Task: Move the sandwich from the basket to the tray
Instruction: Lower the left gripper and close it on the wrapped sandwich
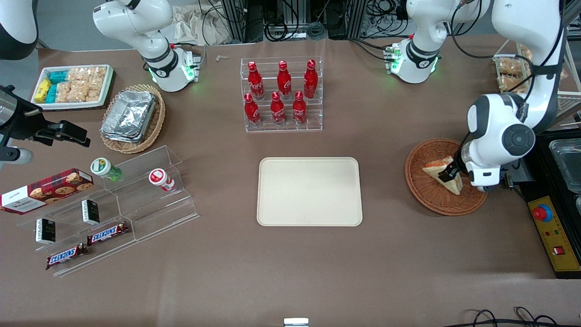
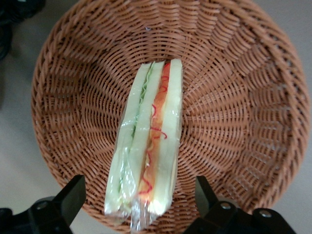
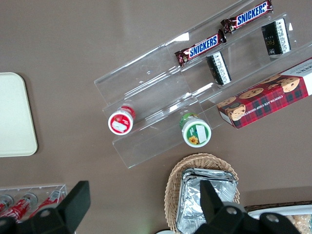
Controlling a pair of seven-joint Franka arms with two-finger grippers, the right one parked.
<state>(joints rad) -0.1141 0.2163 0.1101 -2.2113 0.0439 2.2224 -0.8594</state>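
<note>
Left arm bent low, hand [image 2: 139, 197] spread wide

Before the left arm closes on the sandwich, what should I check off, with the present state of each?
1. Clear-wrapped triangular sandwich lies in the round reddish-brown wicker basket: ok.
2. Tool open, one finger on each side of the sandwich: ok.
3. Fingers low enough to grip the sandwich: cannot tell.
4. Large cream-beige rectangular tray has nothing on it: ok.
5. Table between basket and tray free of objects: ok.
</note>
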